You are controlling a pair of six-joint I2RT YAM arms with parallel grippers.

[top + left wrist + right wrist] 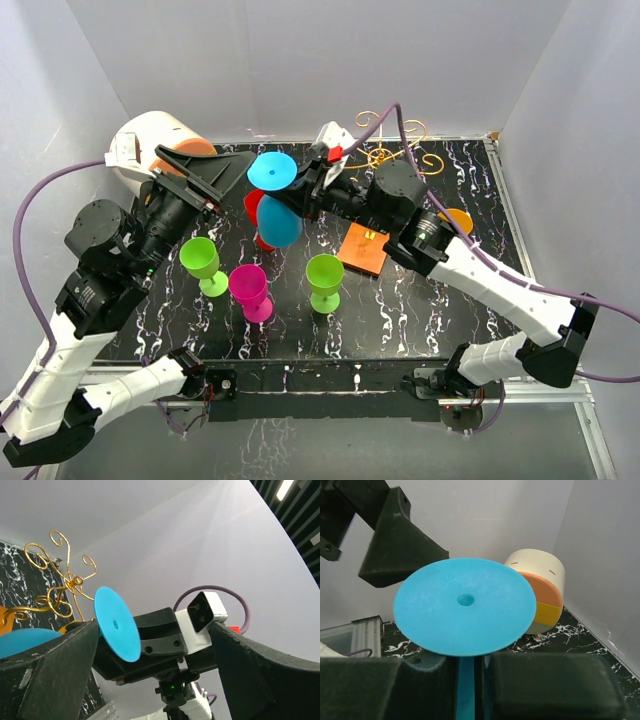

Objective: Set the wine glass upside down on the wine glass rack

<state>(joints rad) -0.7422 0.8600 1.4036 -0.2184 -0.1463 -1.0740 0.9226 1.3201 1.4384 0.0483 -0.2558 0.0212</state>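
Note:
My right gripper is shut on the stem of a blue wine glass and holds it above the table. Its round foot points up. In the right wrist view the stem sits between my fingers, under the foot. My left gripper is open and empty, just left of the foot, which shows between its fingers. The gold wire wine glass rack stands at the back on its orange-brown base, behind the right arm. It also shows in the left wrist view.
Two green glasses and a pink glass stand upright mid-table. A red glass is partly hidden behind the blue one. A cream-and-orange cylinder lies at the back left. An orange object lies under the right arm.

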